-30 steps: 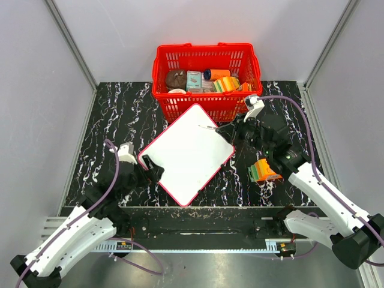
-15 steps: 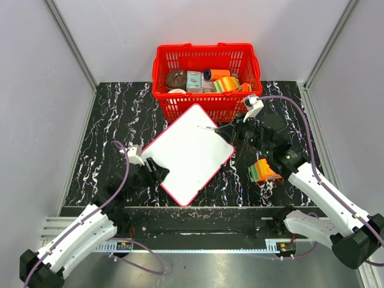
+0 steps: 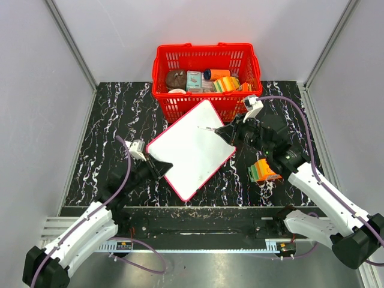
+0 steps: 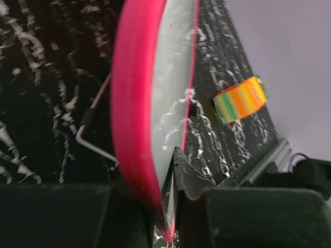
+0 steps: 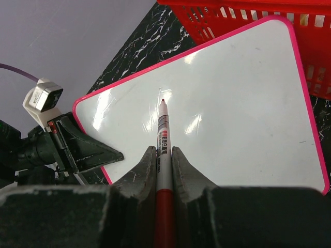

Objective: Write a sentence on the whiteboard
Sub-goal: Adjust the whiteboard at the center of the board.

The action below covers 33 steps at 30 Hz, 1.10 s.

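Left claw point(image 3: 162, 167) apparently clamps the left corner of the whiteboard point(image 3: 192, 147).

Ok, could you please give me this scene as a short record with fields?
board: whiteboard turned diagonally on the table, far corner near the red basket
writing: none visible, surface blank
left arm: left end effector closed on the whiteboard's near-left edge
right arm: right end effector closed on the red marker
marker tip: over the board, pointing at it; contact cannot be told
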Available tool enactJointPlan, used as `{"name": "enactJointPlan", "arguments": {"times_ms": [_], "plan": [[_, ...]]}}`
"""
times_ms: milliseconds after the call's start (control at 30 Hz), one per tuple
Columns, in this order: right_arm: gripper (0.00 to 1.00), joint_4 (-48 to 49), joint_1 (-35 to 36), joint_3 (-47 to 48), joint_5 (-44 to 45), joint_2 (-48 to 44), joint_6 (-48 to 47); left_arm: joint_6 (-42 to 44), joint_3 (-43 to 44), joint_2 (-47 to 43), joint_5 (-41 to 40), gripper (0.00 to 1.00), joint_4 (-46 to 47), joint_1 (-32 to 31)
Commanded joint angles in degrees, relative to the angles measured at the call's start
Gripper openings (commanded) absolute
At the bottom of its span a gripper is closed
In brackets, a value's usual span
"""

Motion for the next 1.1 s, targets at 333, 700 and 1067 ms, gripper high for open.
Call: {"name": "enactJointPlan", "arguments": {"times_ms": [333, 700, 1067], "plan": [[0.00, 1.6, 0.2, -0.6, 0.4, -1.2, -1.7, 12.0, -0.1, 8.6, 6.1, 0.00, 1.2, 2.6], [0.00, 2.3, 0.2, -0.6, -0.6, 0.4, -1.6, 7.3, 0.4, -4.9, -3.9, 0.00, -13.5, 2.6], [0.00, 2.2, 0.3, -0.8, 0.1, -0.1, -2.1, 6.4, 1.5, -1.8, -7.3, 0.54, -15.0, 2.6]]}}
